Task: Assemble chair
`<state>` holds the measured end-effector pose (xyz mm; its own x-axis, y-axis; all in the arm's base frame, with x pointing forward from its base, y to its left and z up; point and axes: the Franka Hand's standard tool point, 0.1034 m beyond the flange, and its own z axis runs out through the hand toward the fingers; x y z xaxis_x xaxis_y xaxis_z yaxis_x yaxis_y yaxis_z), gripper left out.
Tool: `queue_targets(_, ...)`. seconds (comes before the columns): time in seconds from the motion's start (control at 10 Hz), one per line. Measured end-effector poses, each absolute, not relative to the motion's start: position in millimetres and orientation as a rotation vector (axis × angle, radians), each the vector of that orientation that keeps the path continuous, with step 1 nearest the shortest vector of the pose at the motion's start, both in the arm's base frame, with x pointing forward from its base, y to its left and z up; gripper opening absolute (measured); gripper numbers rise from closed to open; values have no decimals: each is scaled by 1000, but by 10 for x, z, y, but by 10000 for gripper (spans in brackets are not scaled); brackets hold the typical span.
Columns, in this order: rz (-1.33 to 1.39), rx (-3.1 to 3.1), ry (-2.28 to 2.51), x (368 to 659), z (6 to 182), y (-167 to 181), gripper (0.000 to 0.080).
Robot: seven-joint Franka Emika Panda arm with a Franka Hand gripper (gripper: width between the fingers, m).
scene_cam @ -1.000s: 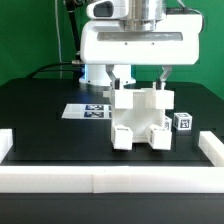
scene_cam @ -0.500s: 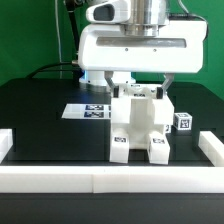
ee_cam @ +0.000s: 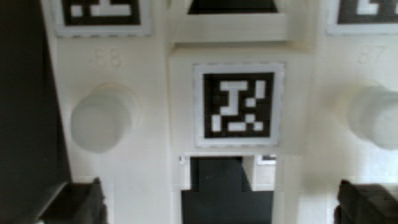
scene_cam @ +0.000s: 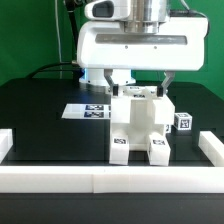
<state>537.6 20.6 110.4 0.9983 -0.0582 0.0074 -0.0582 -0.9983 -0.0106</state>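
At the exterior view's left, flat on the dark surface (scene_cam: 40, 110): marker board (scene_cam: 88, 110), just left of the work and safe unless something is dragged across it. At the left edge: left rail (scene_cam: 5, 146), no part of the build.

At centre, upright on the surface, just right of the marker board: chair (scene_cam: 140, 125), blocky and white, tagged feet toward the near rail (scene_cam: 110, 180). Fills the wrist view as well, with one tag (ee_cam: 237, 105) square in the middle.

Directly above the chair: end effector (scene_cam: 142, 80), jaws spread wide, one on either side of the chair's upper part, gripping nothing as far as can be seen. Cannot tell from either view how much clearance lies at each pad.

Judged risks from here:
- Closing off-centre and twisting the chair on its feet.
- Pinching only an upper piece and pulling it off the rest, given any joint not fully seated.
- Coming down with a finger over the top edge and tipping the whole thing toward the near rail.

To the right, near the chair but apart: small tagged block (scene_cam: 183, 121). Likely to be knocked or shoved toward the right rail (scene_cam: 210, 150) by a sliding or swinging chair, or by a wide sweep of the finger on that side. Calls for a slow, straight, centred move.
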Motion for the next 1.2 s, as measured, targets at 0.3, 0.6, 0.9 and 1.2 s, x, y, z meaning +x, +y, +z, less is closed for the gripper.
queue_targets(0.3, -4, -3113, 93, 5364, 1248, 243, 649)
queue_targets(0.6, 10, -3069, 268, 5103, 1417, 378, 649)
queue_targets(0.9, 55, -3027, 419, 4732, 1457, 547, 649)
queue_targets(1.2, 55, -3023, 444, 4708, 1451, 574, 649)
